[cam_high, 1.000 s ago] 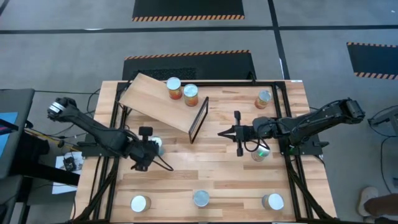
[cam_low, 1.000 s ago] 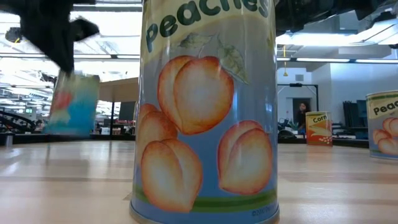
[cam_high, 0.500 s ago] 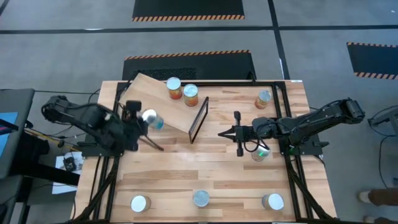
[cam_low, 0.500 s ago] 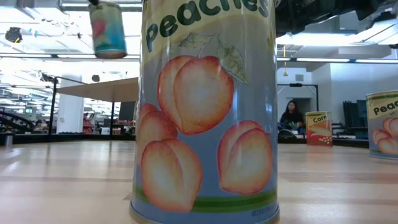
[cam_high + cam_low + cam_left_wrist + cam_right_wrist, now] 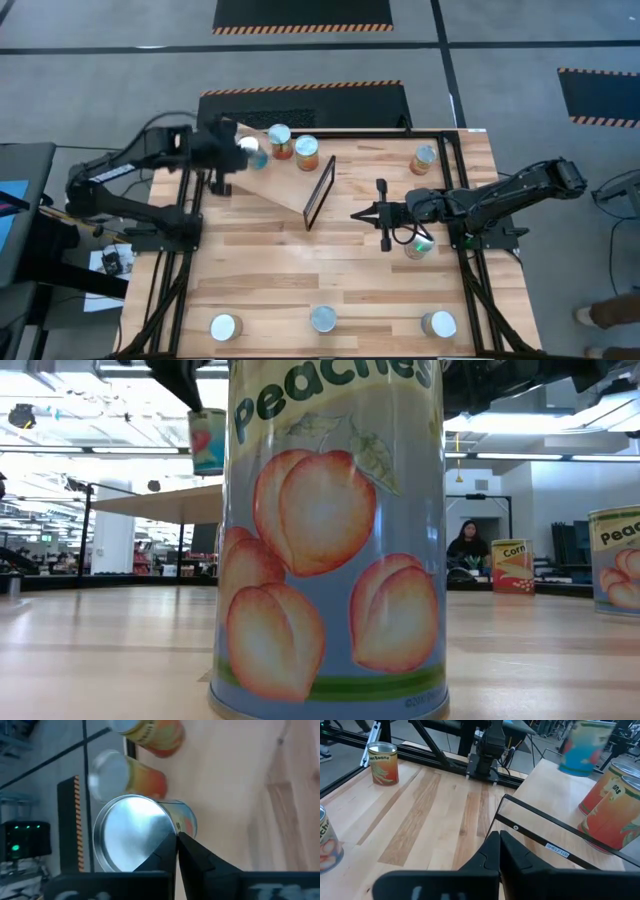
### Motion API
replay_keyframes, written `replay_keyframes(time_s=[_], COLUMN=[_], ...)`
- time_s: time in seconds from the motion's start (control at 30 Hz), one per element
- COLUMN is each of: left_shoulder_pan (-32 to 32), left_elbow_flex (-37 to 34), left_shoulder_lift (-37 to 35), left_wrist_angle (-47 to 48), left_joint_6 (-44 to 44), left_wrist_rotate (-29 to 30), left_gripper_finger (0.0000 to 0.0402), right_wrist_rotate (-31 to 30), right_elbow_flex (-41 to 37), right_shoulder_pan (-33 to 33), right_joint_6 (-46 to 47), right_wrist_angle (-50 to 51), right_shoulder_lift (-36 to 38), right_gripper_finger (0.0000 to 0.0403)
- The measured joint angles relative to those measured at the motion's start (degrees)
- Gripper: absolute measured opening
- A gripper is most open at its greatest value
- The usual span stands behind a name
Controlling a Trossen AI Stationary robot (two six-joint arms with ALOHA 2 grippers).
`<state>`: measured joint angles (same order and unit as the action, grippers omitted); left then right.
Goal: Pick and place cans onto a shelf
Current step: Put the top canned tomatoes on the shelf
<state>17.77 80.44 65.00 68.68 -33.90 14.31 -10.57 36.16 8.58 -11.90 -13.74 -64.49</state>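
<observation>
The left hand (image 5: 228, 157) grips a blue-labelled can (image 5: 246, 151), holding it over the slanted shelf (image 5: 228, 163) just beside two orange-labelled cans (image 5: 281, 141) standing there. The right hand (image 5: 378, 214) hangs closed and empty over mid-worktop (image 5: 290, 280), near the shelf's black frame (image 5: 319, 192). Other cans (image 5: 324, 319) stand along the near edge.

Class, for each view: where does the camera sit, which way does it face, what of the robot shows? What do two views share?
High: above the table, facing down; both arms, left claw holding a blue can over the shelf, right claw mid-table.
Low: table height, facing level across; peaches can fills it.
Left wrist: past own fingers at the orange cans.
Right wrist: past own fingers at the frame.
Shared: all show the blue can.
</observation>
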Motion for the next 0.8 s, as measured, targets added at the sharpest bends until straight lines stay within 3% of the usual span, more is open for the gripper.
replay_keyframes(time_s=[0.13,0.3,0.8], left_shoulder_pan=[8.0,14.3,19.2], left_elbow_flex=[0.0,0.0,0.0], left_shoulder_lift=[1.1,3.2,8.9], left_wrist_angle=[-1.4,-1.3,-2.8], left_joint_6=[-4.3,-6.4,-7.5], left_wrist_rotate=[-6.4,-8.5,-10.6], left_gripper_finger=[0.0,0.0,0.0], right_wrist_rotate=[0.0,0.0,0.0], right_elbow_flex=[0.0,0.0,0.0], right_shoulder_pan=[0.0,0.0,0.0], right_joint_6=[0.0,0.0,-0.1], right_wrist_angle=[0.0,0.0,0.0], right_shoulder_lift=[0.0,0.0,0.0], right_gripper_finger=[0.0014,0.0018,0.0018])
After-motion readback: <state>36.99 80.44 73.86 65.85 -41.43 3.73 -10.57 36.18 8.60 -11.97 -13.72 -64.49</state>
